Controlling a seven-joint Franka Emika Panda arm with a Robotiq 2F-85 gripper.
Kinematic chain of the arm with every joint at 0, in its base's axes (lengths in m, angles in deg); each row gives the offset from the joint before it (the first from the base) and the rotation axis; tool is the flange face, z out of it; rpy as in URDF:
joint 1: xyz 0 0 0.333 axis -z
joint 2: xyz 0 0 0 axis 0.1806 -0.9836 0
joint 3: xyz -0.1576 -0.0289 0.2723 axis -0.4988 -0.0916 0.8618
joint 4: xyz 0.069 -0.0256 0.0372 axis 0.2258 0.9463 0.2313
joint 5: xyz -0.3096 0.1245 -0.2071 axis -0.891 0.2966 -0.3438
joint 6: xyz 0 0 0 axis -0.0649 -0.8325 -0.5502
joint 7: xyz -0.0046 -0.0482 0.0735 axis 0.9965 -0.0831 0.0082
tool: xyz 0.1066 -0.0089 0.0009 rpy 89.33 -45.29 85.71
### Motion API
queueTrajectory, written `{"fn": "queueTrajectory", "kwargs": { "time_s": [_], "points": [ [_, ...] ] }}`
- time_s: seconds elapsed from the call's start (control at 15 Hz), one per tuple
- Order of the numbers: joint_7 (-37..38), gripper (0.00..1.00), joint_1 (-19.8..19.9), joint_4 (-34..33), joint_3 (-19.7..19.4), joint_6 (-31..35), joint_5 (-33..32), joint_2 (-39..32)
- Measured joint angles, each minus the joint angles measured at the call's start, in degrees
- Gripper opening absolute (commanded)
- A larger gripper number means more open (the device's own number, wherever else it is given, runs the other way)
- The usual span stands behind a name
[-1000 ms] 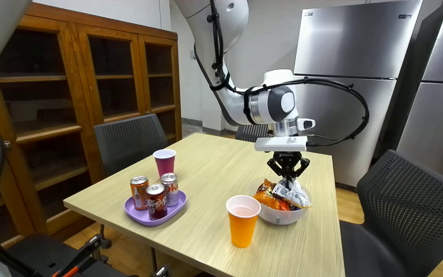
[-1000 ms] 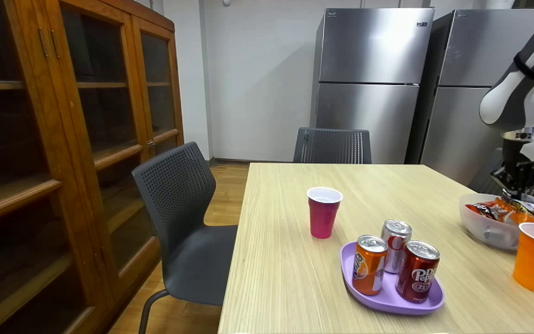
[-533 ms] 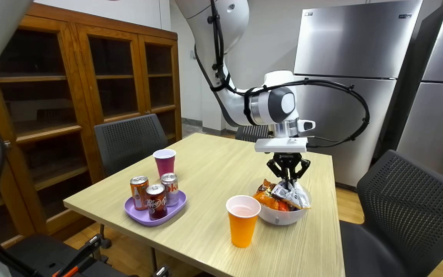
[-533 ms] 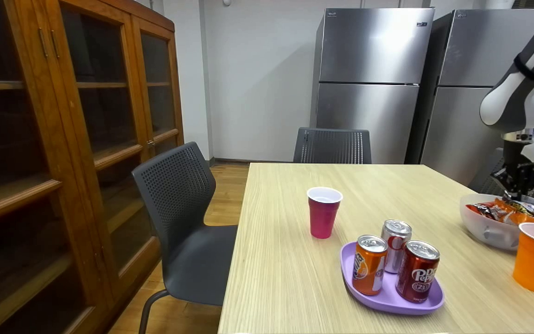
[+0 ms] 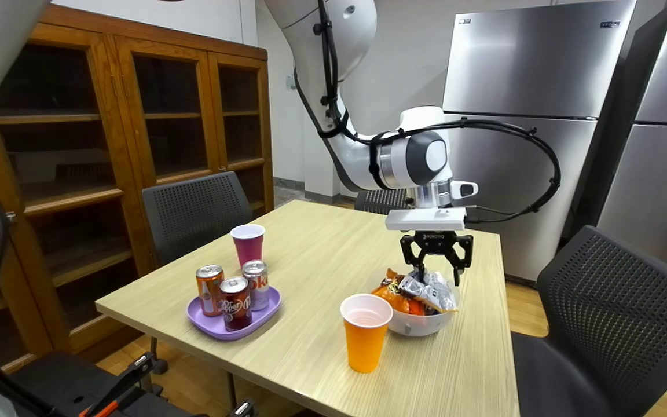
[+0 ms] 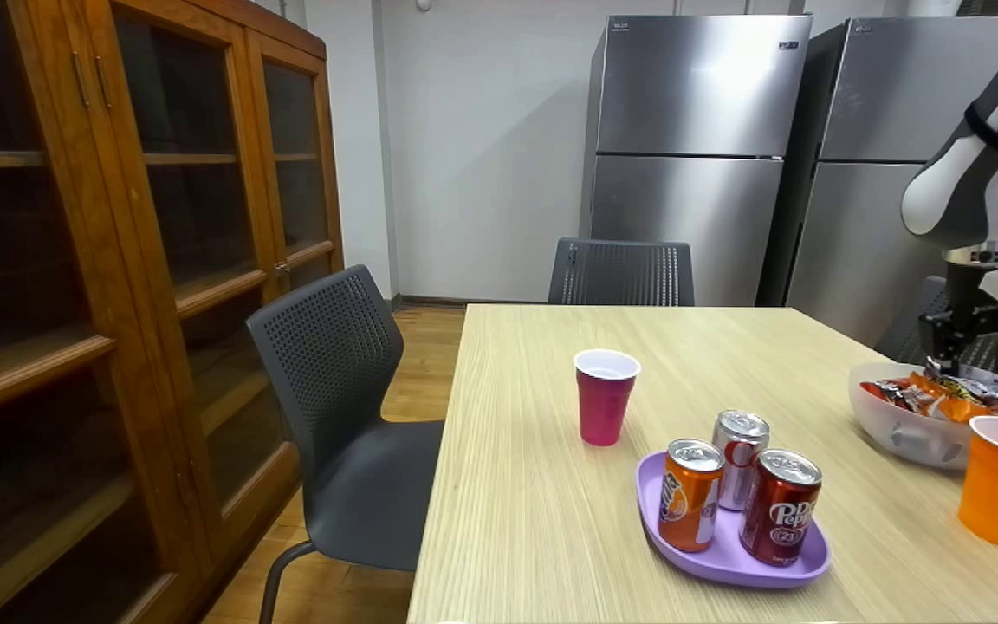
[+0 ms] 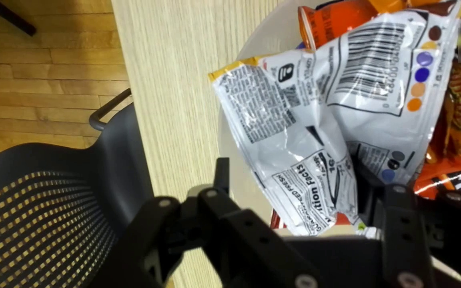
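Presently, my gripper (image 5: 439, 278) gapes over the bowl (image 5: 417, 327), part of the bowl's silvery bag (image 7: 330, 116) between its fingers (image 7: 222, 174).

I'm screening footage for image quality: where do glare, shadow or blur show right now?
Both exterior views: glare high on the left-hand stainless-steel refrigerator; in an exterior view, a soft diagonal shadow on the wall; wrist view: bright highlights on the silvery snack bag, its barcode sharp but its finest print smeared, and the gripper dark, with little surface detail.
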Motion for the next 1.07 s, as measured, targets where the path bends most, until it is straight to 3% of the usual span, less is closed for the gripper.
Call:
{"fn": "queueTrajectory", "kwargs": {
  "time_s": [1.07],
  "points": [
    [0.5, 1.0, 0.0, 0.0, 0.2, 1.3, 0.5, 2.9]
  ]
}}
